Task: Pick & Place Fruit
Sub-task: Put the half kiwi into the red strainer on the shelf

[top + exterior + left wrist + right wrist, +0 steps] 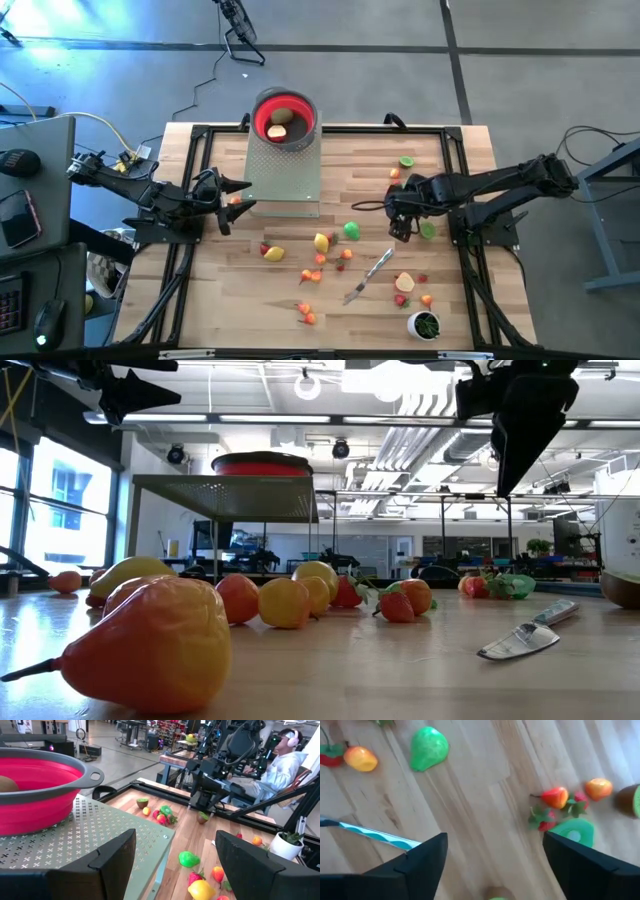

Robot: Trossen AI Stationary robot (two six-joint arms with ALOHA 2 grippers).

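Hovering: right gripper (402, 232) wide open, empty, over fruit (350, 231) at table centre | left gripper (232, 207) open, empty, 9 o'clock, by bowl (284, 118) stand | bowl raised at 12 as drop target

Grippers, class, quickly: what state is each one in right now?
Left gripper: open, holding nothing, beside the metal stand.
Right gripper: open, holding nothing, above the table.

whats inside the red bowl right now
The red bowl on the perforated metal stand holds two fruit pieces, one yellowish and one tan. Its wall may hide more.
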